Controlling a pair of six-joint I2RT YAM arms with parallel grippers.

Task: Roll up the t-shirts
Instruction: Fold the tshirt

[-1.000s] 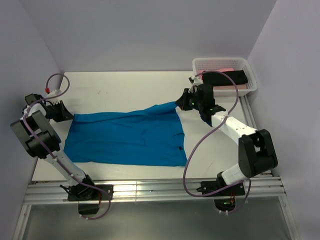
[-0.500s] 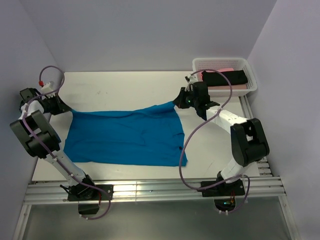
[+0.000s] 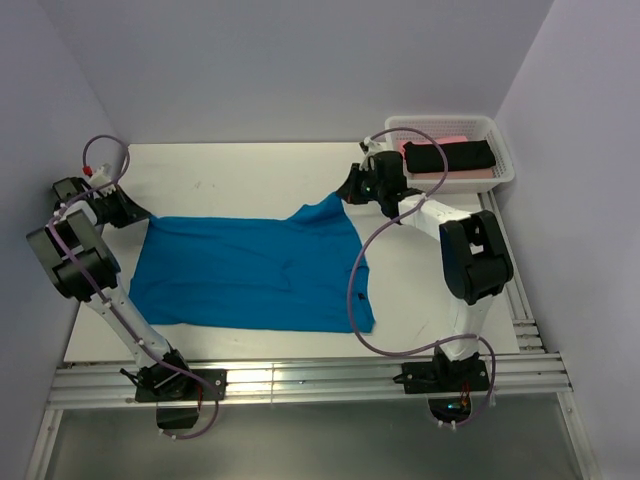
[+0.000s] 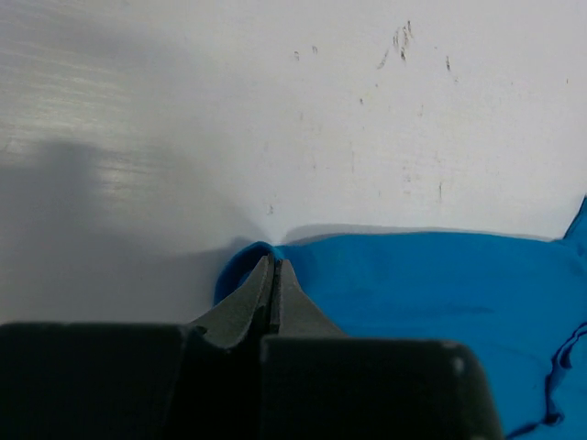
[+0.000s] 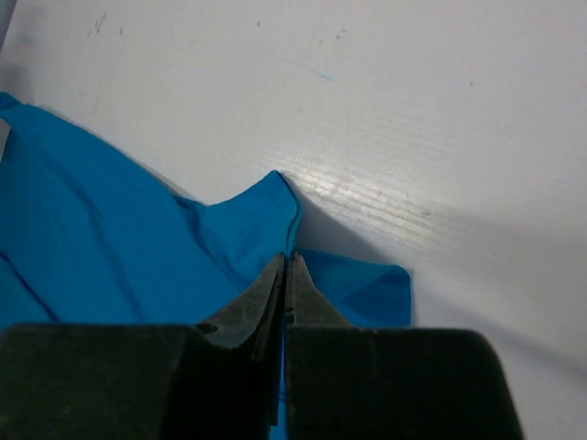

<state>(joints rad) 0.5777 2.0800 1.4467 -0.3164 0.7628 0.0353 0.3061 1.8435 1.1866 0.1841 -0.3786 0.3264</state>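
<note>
The blue t-shirt (image 3: 250, 275) lies spread across the middle of the table (image 3: 250, 170), mostly flat, with its upper edge stretched between my two arms. My left gripper (image 4: 275, 275) is pinched shut on a small fold at the shirt's upper-left corner. My right gripper (image 5: 286, 270) is closed on a peak of cloth at the upper-right corner, which rises into a little tent in the top view. In the upper right of the frame the white mesh basket (image 3: 440, 120) holds a black t-shirt (image 3: 450, 155) lying on a pink t-shirt (image 3: 480, 172).

I judge the cloth thin, light and limp. It will sag, crease and drag wherever I don't support it, and it may slide on the smooth table rather than roll. A pinch on a single layer could slip out, so corners or hem edges, where the fabric doubles, look like the safest hold. For rolling I would want both grips level on one edge, so the roll runs straight instead of coning.
</note>
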